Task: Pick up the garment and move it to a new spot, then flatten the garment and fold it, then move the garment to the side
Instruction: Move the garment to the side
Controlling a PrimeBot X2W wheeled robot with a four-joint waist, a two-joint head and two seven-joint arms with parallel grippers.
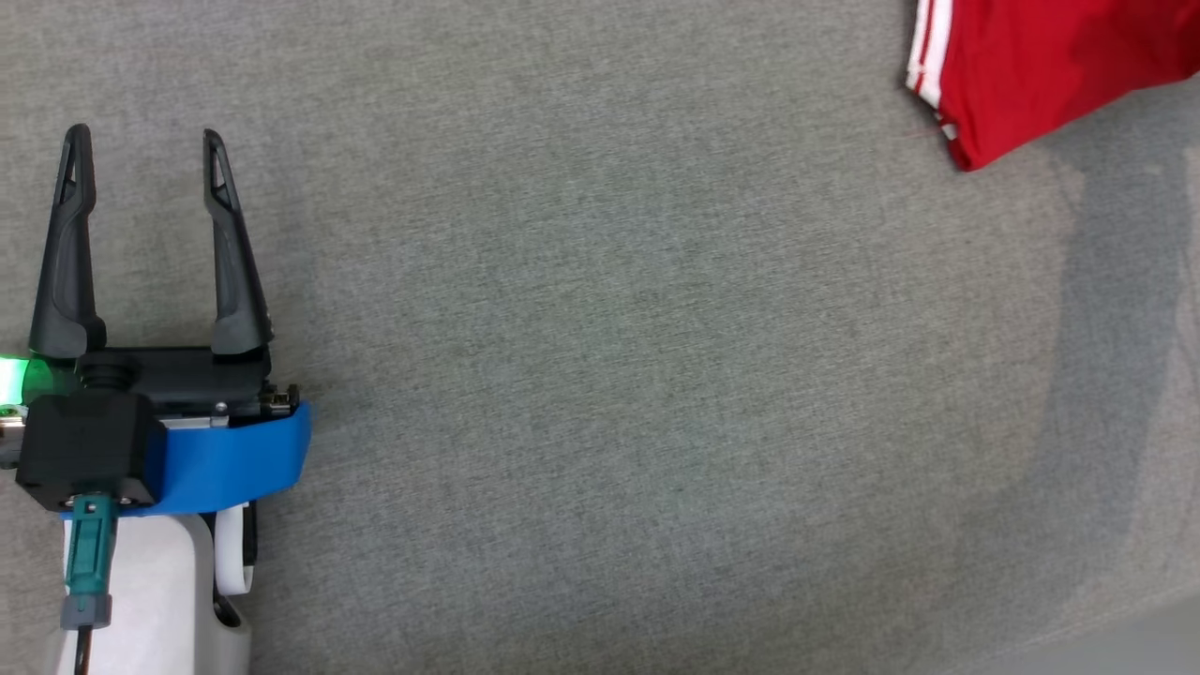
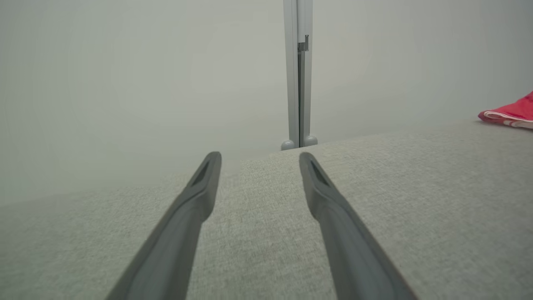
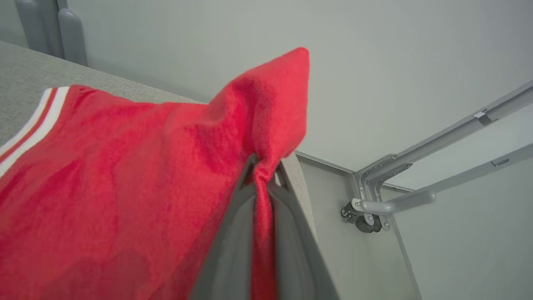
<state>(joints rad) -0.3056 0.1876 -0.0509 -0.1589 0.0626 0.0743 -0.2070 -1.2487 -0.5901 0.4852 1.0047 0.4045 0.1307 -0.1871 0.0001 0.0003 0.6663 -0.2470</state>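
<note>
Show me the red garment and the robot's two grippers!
red garment (image 1: 1041, 66): head view, middle of the red cloth that is in view.
left gripper (image 1: 145, 134): head view, midway between the tips of its open jaws.
right gripper (image 3: 265, 166): right wrist view, between the tips pinching the garment.

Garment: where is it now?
The garment is at the head view's top right on the grey table, far from the open left gripper; the right gripper pinches a fold of it.
</note>
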